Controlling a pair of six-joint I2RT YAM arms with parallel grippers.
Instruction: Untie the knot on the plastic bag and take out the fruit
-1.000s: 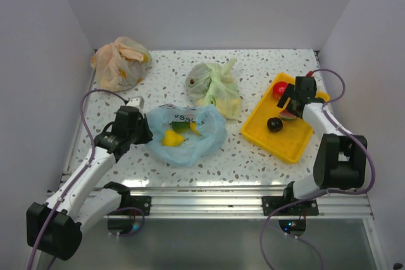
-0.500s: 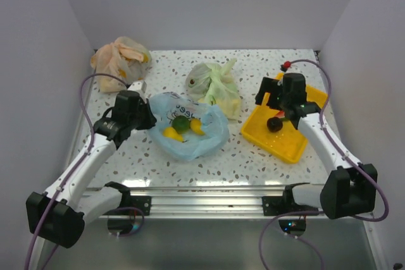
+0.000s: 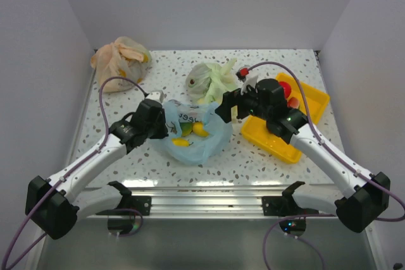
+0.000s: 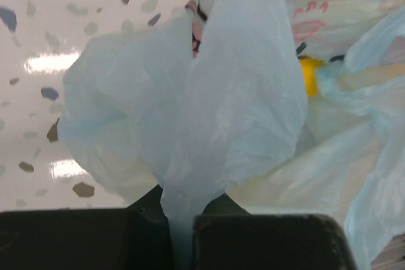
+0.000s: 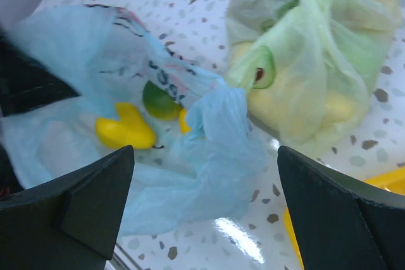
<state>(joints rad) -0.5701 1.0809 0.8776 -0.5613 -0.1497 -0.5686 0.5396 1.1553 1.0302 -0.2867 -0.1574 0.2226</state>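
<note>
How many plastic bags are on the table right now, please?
3: an orange bag in the far left corner, a pale green bag at the back middle, and the open light blue bag in the front middle.

Bright, even overhead light leaves glare patches on the speckled table [image 4: 50,62]; right wrist view slightly blurred.

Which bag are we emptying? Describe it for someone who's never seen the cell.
On the speckled table, look at the near middle, left of the yellow tray. The plastic bag lies there open, with yellow and green fruit showing inside. Unlike the pale green bag behind it and the orange bag in the far left corner, it is light blue with a printed patch.
</note>
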